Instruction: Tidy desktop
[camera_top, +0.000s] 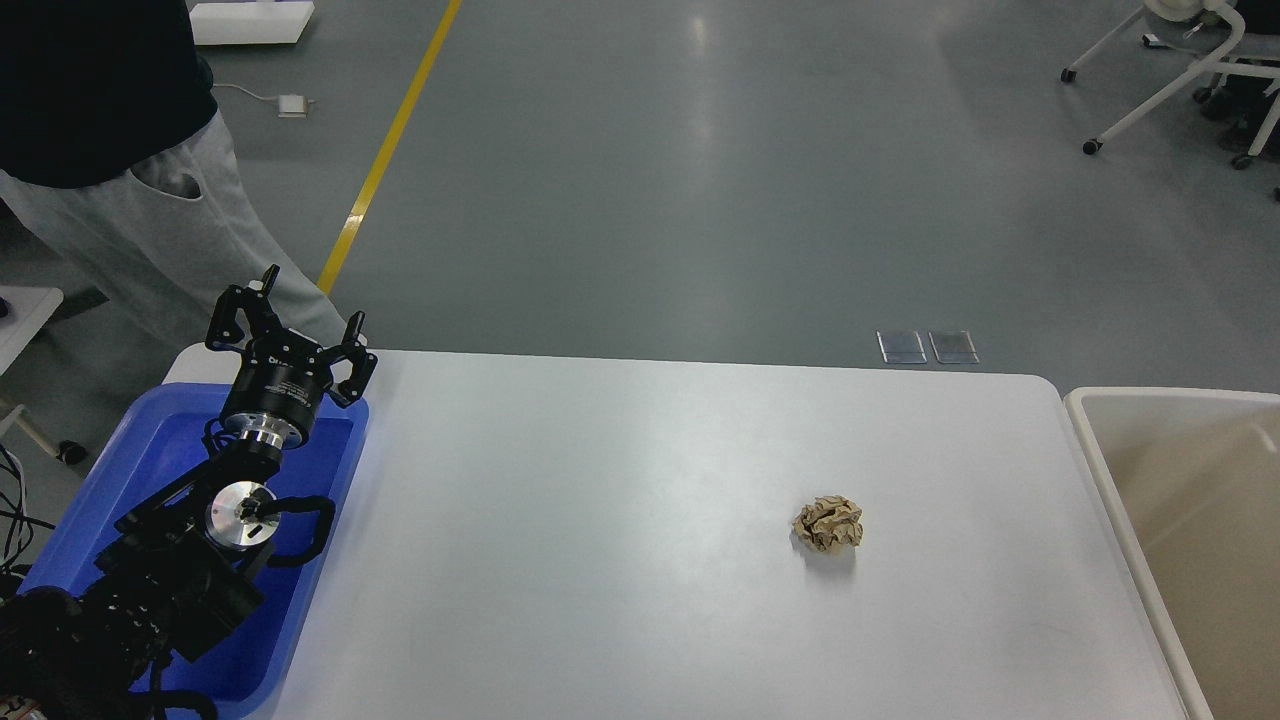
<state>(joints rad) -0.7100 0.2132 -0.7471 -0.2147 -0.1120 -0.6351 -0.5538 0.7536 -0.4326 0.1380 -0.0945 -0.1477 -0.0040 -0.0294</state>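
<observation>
The left gripper (297, 322) hangs over the blue tray (140, 470), fingers (240, 312) spread and empty. The white table (620, 520) stretches away beside it, a crumpled brown paper ball (828, 524) well off toward the beige bin (1180, 500). Grey floor beyond.

desktop (620, 520): smooth, slight sheen | paper ball (828, 524): crumpled brown | tray (110, 480): glossy blue plastic

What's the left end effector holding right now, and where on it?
Nothing. The left end effector is open and empty above the blue plastic tray. The crumpled brown paper ball lies untouched on the white desktop.
</observation>
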